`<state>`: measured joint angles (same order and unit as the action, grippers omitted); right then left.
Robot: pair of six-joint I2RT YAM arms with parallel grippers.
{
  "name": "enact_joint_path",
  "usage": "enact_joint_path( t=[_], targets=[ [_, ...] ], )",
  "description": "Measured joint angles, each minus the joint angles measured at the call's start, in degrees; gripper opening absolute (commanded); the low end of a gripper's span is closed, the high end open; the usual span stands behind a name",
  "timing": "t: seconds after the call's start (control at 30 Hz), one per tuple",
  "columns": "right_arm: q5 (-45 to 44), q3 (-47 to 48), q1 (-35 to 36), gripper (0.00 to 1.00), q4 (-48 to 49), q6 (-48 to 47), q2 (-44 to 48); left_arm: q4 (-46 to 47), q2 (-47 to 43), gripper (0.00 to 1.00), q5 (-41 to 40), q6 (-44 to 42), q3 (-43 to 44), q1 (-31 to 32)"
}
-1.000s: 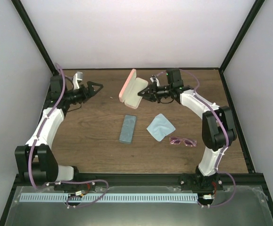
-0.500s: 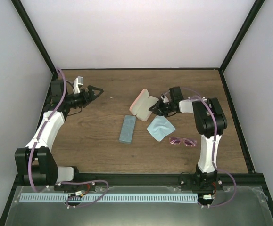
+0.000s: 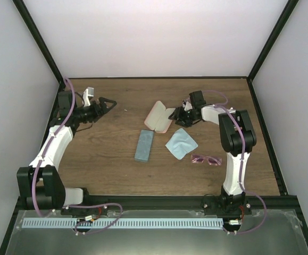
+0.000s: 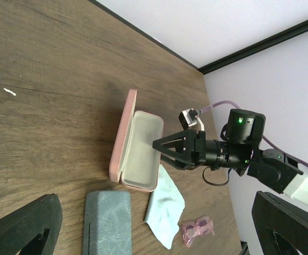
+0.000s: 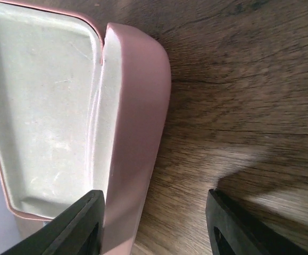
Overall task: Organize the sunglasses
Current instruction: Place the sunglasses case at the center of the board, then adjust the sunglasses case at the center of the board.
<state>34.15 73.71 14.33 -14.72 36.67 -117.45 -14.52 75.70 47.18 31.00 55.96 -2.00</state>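
The pinkish-purple sunglasses (image 3: 206, 159) lie on the wooden table (image 3: 116, 164), right of centre and toward the near edge. They sit just beside the near-right corner of a pale blue cloth (image 3: 181, 143), not on it, and nothing is touching them. No gripper is near them; the closest part of the robot is the upright link of the right arm, which rises just to their right in the top view.

The cloth lies flat. To its left a closed blue-grey case (image 3: 143, 145) rests lengthwise, close to the cloth but apart from it. Farther back lies a pink case (image 3: 160, 116), hinged open with its pale lining facing up and nothing inside it.

The right gripper (image 5: 152, 202) is down low at the pink case's right-hand end. In its wrist view the two fingers (image 5: 84, 223) stand clearly apart with bare wood showing between them. The case's rounded pink wall sits just inside one finger — whether that finger actually touches the wall is hard to tell at this angle. Nothing is clamped, so the jaws are parted and empty.

The left gripper (image 3: 107, 101) hangs over the far-left part of the table, well away from the cases, cloth and sunglasses. Its fingers (image 4: 26, 228) are spread as wide as they go and hold nothing — it points across toward the pink case.
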Motion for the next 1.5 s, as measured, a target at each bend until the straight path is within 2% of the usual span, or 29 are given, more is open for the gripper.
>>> enact_joint_path(
  t=[0.37,0.53,0.67,0.87,0.93,1.07,1.33,1.5],
  targets=[
    [-5.16,3.37,0.26,0.46,-8.74,-4.50,0.07,2.23,0.09,1.00,0.09,0.87,-1.25,0.02],
    [-10.10,5.22,1.25,0.41,-13.03,-6.60,0.07,2.43,0.07,0.90,-1.92,1.33,-1.73,3.28],
    [-13.16,6.21,1.99,0.37,-15.21,-7.76,-0.02,1.60,-0.04,0.83,-7.78,0.11,-1.70,14.36],
    [-14.91,6.93,2.16,0.28,-17.07,-8.79,-0.11,0.04,1.14,0.62,-18.14,-2.34,-1.70,36.20],
    [-15.39,7.32,2.16,0.25,-17.84,-8.96,-0.33,-0.50,3.41,0.60,-21.86,-3.37,-1.70,42.05],
    [-15.89,8.15,2.16,0.24,-19.10,-9.18,-0.79,-1.33,10.01,0.59,-27.15,-4.68,-1.70,48.83],
    [-15.98,8.28,2.16,0.25,-19.45,-9.18,-0.83,-1.97,22.51,0.60,-32.72,-6.99,-1.05,49.18],
    [-15.96,8.28,2.16,0.25,-19.56,-9.20,-0.79,-2.49,23.30,0.60,-34.71,-8.31,-0.15,47.36]
  ],
)
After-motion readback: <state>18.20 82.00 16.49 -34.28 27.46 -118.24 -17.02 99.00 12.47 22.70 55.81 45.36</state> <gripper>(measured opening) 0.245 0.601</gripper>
